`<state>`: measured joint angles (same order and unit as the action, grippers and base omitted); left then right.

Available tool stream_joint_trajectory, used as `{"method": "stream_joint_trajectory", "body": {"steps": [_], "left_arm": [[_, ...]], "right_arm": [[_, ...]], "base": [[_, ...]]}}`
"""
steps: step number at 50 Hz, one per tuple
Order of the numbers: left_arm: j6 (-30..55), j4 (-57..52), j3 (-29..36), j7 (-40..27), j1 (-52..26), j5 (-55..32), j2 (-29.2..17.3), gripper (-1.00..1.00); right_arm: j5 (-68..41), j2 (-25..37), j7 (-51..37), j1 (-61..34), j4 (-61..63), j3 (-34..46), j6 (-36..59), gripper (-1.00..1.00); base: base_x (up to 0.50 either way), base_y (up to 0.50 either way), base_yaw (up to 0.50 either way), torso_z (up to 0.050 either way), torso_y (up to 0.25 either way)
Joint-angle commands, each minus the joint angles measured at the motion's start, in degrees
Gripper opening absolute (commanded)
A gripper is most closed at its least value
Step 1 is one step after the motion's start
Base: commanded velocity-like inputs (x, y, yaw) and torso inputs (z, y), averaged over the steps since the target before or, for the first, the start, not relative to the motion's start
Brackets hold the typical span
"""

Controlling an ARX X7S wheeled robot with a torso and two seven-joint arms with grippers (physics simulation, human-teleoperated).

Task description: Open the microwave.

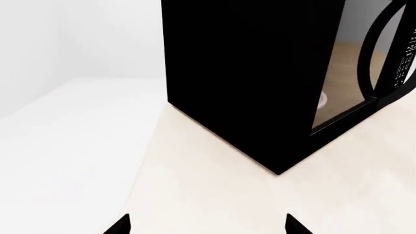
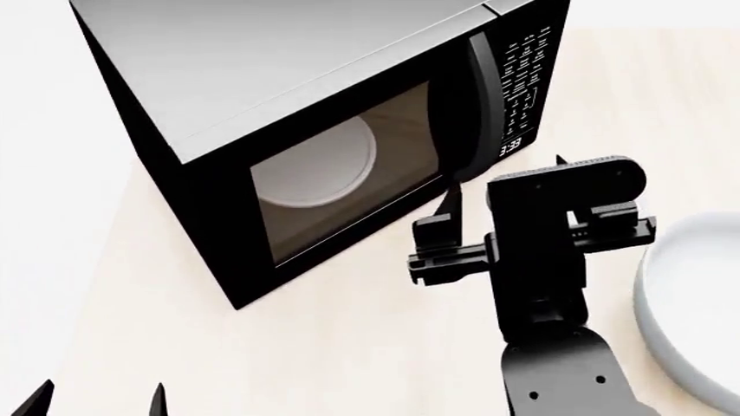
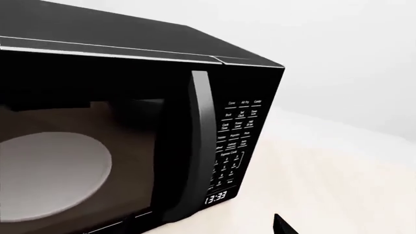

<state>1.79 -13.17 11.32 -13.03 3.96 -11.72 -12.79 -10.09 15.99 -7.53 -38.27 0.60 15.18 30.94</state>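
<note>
The microwave (image 2: 312,95) is a large black box with a grey top, standing on the pale table with its door shut. Its glass window shows the white turntable (image 2: 318,169). The vertical black handle (image 2: 453,113) stands beside the keypad (image 2: 521,78), and the clock reads 13:33. My right gripper (image 2: 505,186) is open and empty, just in front of the handle's lower end and not touching it. In the right wrist view the handle (image 3: 198,146) is close ahead and one fingertip (image 3: 284,227) shows. My left gripper (image 2: 99,403) is open and empty, well short of the microwave's left side (image 1: 247,73).
A white round dish (image 2: 682,312) sits on the table (image 2: 347,347) at the right, beside my right arm. The table's left edge (image 2: 69,286) runs close to the microwave's left side, with white floor beyond it.
</note>
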Motion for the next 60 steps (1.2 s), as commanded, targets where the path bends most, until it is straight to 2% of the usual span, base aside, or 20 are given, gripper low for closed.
{"method": "stream_joint_trajectory", "body": {"steps": [1, 25, 29, 37, 60], "left_arm": [[-0.03, -0.12, 0.33, -0.36, -0.07, -0.57, -0.48, 1.00], [0.23, -1.46, 0.20, -1.02, 0.16, -1.84, -1.44, 1.00], [0.21, -1.50, 0.31, -1.15, 0.11, -1.86, -1.50, 1.00], [-0.05, -1.40, 0.53, -1.28, 0.14, -1.96, -1.67, 1.00], [0.00, -1.31, 0.90, -1.69, -0.11, -2.75, -2.13, 1.00]], "right_arm": [[0.77, -0.81, 1.17, -6.67, -8.62, 1.10, -1.03, 1.00], [3.02, -6.26, 1.77, -17.79, -30.26, 4.34, -9.68, 1.00], [2.43, -6.37, 2.08, -18.18, -30.94, 4.08, -9.82, 1.00], [2.85, -7.72, 2.20, -20.84, -41.03, 4.27, -15.16, 1.00], [3.46, -10.74, 2.78, -27.55, -60.14, 5.24, -25.91, 1.00]], "base": [[0.00, 0.00, 0.00, 0.000, 0.000], [0.00, 0.00, 0.00, 0.000, 0.000], [0.00, 0.00, 0.00, 0.000, 0.000], [0.00, 0.00, 0.00, 0.000, 0.000], [0.00, 0.00, 0.00, 0.000, 0.000]]}}
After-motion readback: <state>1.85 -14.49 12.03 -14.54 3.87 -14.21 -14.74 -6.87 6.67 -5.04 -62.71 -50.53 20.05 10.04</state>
